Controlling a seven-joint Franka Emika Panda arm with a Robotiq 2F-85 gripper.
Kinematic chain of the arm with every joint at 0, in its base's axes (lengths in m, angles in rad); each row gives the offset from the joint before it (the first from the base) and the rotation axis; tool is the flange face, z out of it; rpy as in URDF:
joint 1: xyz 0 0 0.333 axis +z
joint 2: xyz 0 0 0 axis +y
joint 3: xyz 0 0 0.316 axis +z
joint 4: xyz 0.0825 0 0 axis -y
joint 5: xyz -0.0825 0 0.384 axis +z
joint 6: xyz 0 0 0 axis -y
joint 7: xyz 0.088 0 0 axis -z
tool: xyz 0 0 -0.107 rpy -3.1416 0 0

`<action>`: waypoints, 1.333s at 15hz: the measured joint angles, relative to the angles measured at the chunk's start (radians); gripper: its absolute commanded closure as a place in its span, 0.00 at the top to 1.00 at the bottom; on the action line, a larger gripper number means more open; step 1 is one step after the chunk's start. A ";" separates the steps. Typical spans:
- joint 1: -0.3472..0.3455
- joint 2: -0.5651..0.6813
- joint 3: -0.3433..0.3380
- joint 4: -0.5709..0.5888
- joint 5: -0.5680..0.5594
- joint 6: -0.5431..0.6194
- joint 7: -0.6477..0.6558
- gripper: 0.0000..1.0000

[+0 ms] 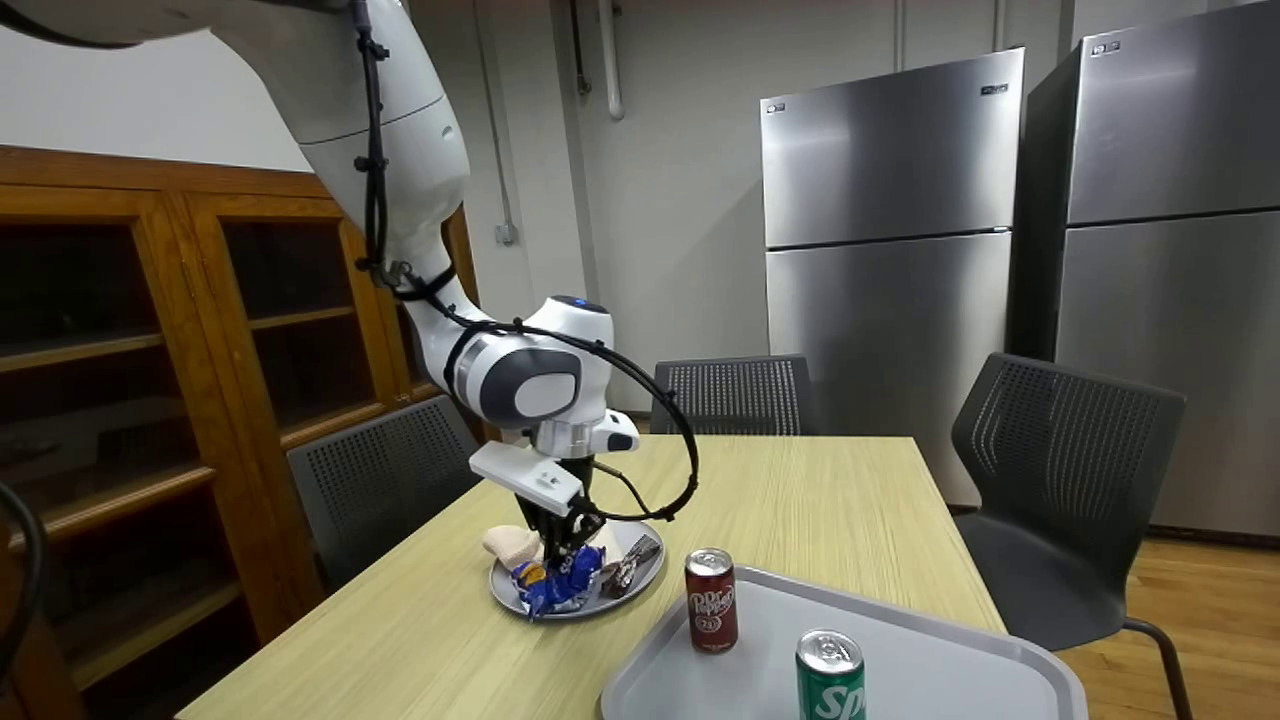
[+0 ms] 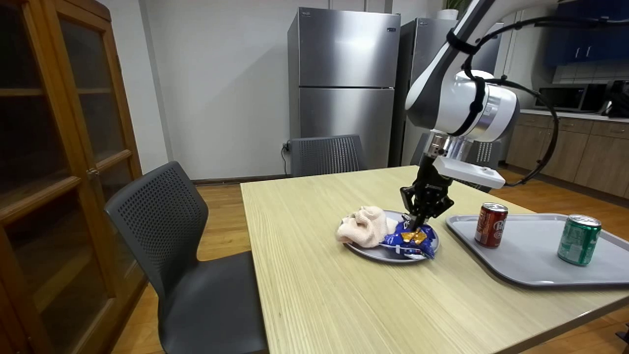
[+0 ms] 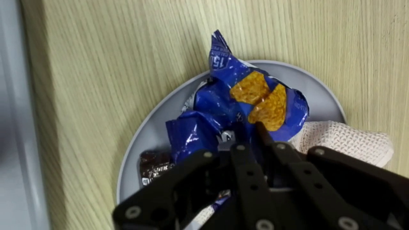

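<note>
Blue foil chip bag [image 3: 228, 107] bunches, likely because my black fingers [image 3: 266, 139], nearly together, pinch it right of the crumpled peach cloth [image 2: 364, 227].

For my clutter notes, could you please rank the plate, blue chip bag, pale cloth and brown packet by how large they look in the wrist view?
1. Plate
2. Blue chip bag
3. Pale cloth
4. Brown packet
The gripper hides some parts, so I went by visible outlines.
</note>
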 measured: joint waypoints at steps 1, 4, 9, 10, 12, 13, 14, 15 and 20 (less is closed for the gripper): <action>-0.001 0.000 0.000 0.000 0.000 0.001 0.000 0.00; -0.003 0.000 0.000 0.000 0.000 0.003 -0.001 0.00; -0.012 -0.013 0.017 0.002 -0.001 0.001 -0.034 0.00; -0.015 -0.023 0.024 0.000 -0.001 0.000 -0.049 0.00; -0.022 -0.051 0.040 -0.011 0.000 -0.008 -0.081 0.00; -0.025 -0.067 0.050 -0.020 0.001 -0.016 -0.101 0.00; -0.027 -0.083 0.058 -0.032 0.001 -0.028 -0.123 0.00; -0.027 -0.100 0.065 -0.045 0.001 -0.039 -0.144 0.00; -0.020 -0.173 0.102 -0.131 0.001 -0.112 -0.288 0.00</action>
